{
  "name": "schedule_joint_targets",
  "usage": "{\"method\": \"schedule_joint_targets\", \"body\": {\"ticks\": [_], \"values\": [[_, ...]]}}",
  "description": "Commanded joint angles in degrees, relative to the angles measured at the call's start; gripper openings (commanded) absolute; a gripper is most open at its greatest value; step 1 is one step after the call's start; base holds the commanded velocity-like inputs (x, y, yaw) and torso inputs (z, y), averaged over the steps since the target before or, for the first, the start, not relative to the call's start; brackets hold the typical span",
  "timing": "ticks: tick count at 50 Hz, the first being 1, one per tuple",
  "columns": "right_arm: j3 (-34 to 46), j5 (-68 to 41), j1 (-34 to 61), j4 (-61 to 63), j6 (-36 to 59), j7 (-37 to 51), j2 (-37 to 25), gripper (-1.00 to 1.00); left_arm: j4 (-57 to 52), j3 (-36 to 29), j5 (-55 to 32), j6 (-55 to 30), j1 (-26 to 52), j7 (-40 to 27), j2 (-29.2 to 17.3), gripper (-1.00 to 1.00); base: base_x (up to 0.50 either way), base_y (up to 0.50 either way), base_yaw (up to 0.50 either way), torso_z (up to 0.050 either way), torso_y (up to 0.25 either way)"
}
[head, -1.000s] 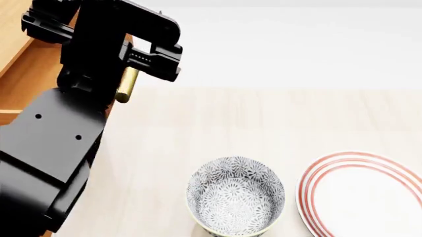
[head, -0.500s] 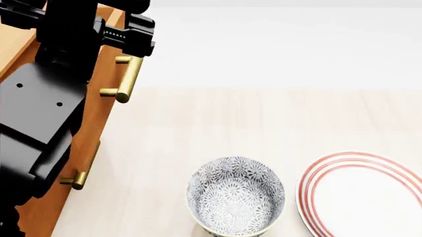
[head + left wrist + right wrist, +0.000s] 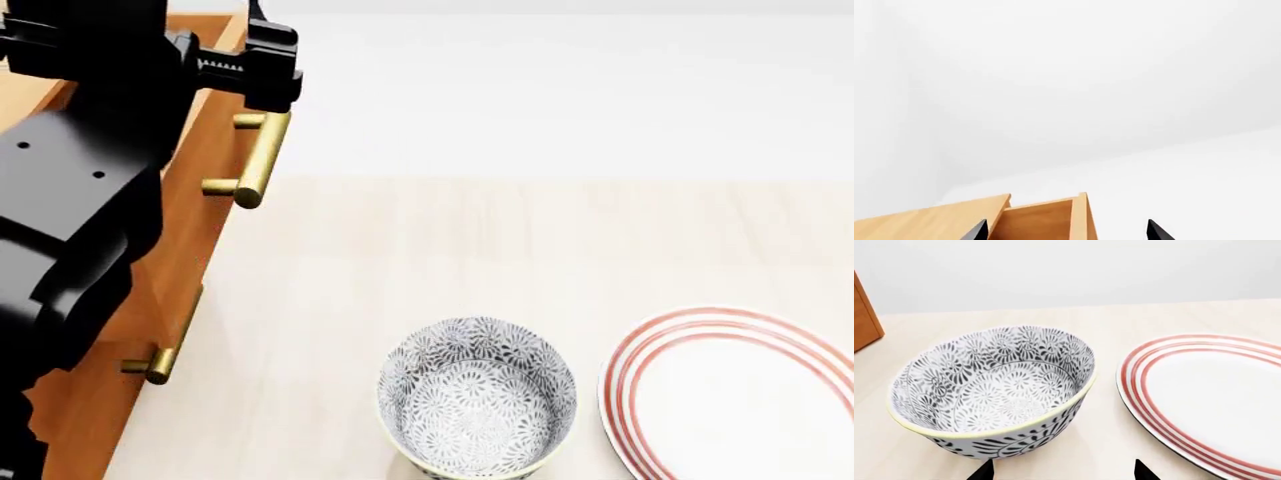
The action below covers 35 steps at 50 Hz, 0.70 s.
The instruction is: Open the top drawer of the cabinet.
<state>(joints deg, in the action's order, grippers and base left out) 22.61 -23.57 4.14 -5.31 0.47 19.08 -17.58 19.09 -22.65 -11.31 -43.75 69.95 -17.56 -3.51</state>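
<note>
The cabinet [image 3: 91, 415] stands at the left edge of the head view, mostly behind my left arm. Its top drawer [image 3: 200, 155] stands pulled out, and its brass bar handle [image 3: 262, 158] is free. The left wrist view shows the drawer's wood interior [image 3: 1037, 222] beside the cabinet top [image 3: 927, 223]. My left gripper [image 3: 1066, 233] is open and empty above the drawer; in the head view it [image 3: 256, 58] is just above and behind the handle, not touching it. My right gripper [image 3: 1062, 473] is open and empty, low in front of the bowl.
A lower drawer's brass handle [image 3: 166, 352] shows below the arm. A black-and-white patterned bowl [image 3: 477, 396] and a red-striped white plate [image 3: 737, 392] sit on the pale wooden table [image 3: 427, 250]; both also show in the right wrist view, bowl [image 3: 991, 390] and plate [image 3: 1214, 400].
My left gripper has moved off the top drawer's handle, to the left and back over the drawer. The handle now shows in full. The bowl and plate have not moved.
</note>
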Motion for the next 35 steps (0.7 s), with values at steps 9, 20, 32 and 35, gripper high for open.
{"method": "schedule_joint_targets", "body": {"ticks": [9,20,32,35], "values": [[-1.1,0.8,0.1,0.0,0.2,-1.0,1.0,1.00,8.4,2.2,-2.7,-0.1,1.3,0.0,1.3,1.00,0.00,0.00,0.00,0.000,0.000],[-1.2,0.4,0.4,0.1,0.6,-0.6,1.0,1.00,10.2,3.2,-4.3,-2.3,3.9,-2.5,1.3,1.00,0.00,0.00,0.00,0.000,0.000],[-1.0,0.3,0.6,0.1,0.8,-0.4,0.8,1.00,11.8,6.2,-9.2,-6.6,6.5,-3.8,1.9,1.00,0.00,0.00,0.00,0.000,0.000],[-1.0,0.3,0.6,0.2,0.8,-0.3,0.8,1.00,12.6,6.6,-10.5,-7.7,7.0,-3.9,2.0,1.00,0.00,0.00,0.00,0.000,0.000]]}}
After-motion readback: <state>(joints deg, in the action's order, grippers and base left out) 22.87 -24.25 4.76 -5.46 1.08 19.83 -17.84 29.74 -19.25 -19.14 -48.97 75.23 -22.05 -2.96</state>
